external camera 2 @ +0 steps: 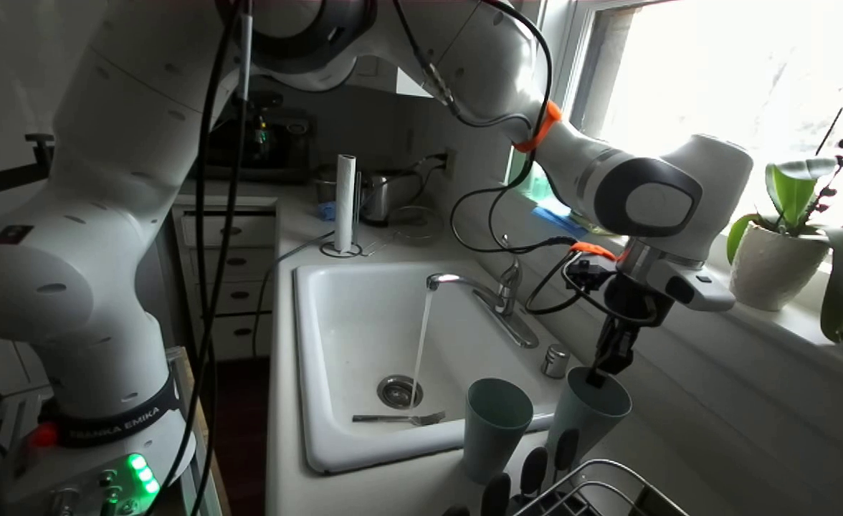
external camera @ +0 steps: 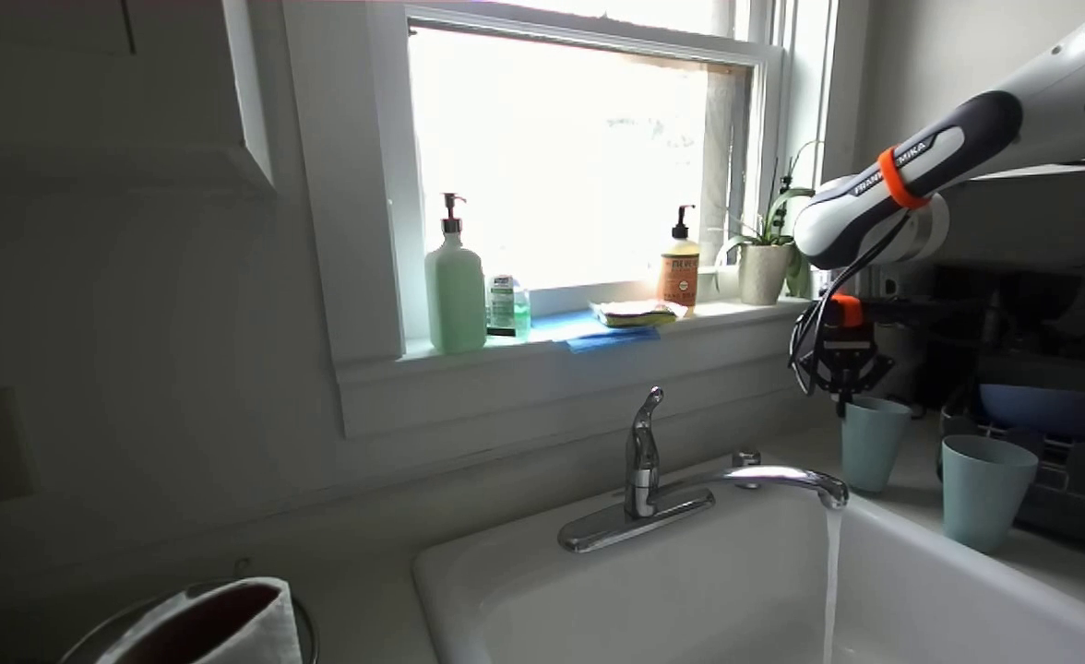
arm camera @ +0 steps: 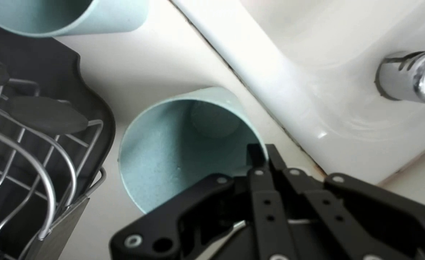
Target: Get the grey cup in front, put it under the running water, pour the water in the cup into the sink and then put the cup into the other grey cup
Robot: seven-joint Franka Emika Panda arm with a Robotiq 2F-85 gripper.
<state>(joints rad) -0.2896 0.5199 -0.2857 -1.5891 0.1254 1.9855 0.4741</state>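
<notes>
bending down above counter (external camera 2: 307, 494): arm (external camera: 976, 134), wh. & blk w/ orange bands. counter wh., set w/ sink (external camera 2: 371, 330), a wh. basin. rack (arm camera: 62, 231) on counter, wire w/ dk. tray. plant (external camera 2: 776, 265), pale pot, on sill (external camera: 722, 312). faucet (external camera: 642, 493): chrome, curved, reaches out over sink. claw (arm camera: 266, 157), blk, points down, tips pinched tog. on rim of cup (arm camera: 183, 144): one finger inside, one out. cup gray-grn., upright, looks to stand on counter btwn. sink & rack, on side toward sill; shows in all views. 2nd cup (external camera: 985, 498), same color, also upright on counter, nr. cup but apart from it, just beside sink edge. water (external camera: 831, 581): thin vert. stream from faucet into sink, well apart from both cups. dk. handles (arm camera: 46, 115) stick up in rack. drain (external camera 2: 398, 392) in sink floor, dk. middle. fork (external camera 2: 386, 418) lies flat in sink, just beside drain; water lands abt. there, can't tell if right on fork.
</notes>
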